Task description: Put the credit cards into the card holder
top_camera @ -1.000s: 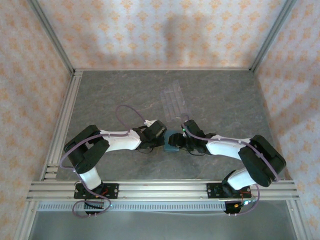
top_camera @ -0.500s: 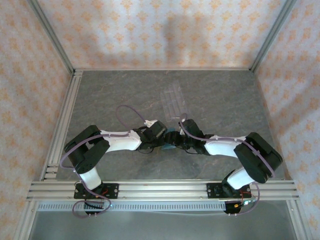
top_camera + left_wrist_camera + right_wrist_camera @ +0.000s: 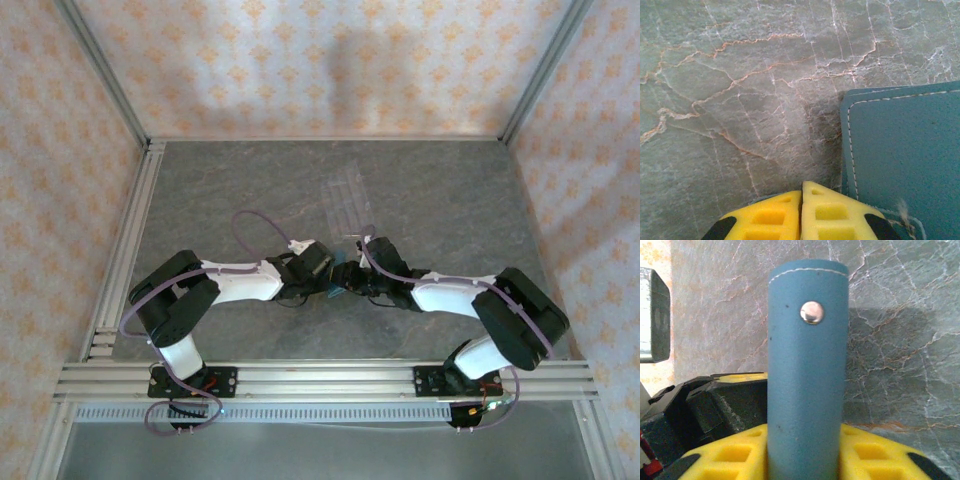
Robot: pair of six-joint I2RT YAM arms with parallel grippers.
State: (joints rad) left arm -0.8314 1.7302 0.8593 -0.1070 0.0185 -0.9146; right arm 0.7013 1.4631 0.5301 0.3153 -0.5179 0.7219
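My right gripper (image 3: 805,452) had just closed on the card holder (image 3: 807,365) and held it up between the two arms, while my left gripper (image 3: 801,212) stayed shut tight at its edge, maybe pinching a flap, so I guessed we were getting it open to fill.

Even light w/ faint shadows

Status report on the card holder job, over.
Left gripper shut at holder corner. Right gripper clamped on holder, snap flap sticking out past its fingers. Clear rack farther back, apart; nothing blocking.
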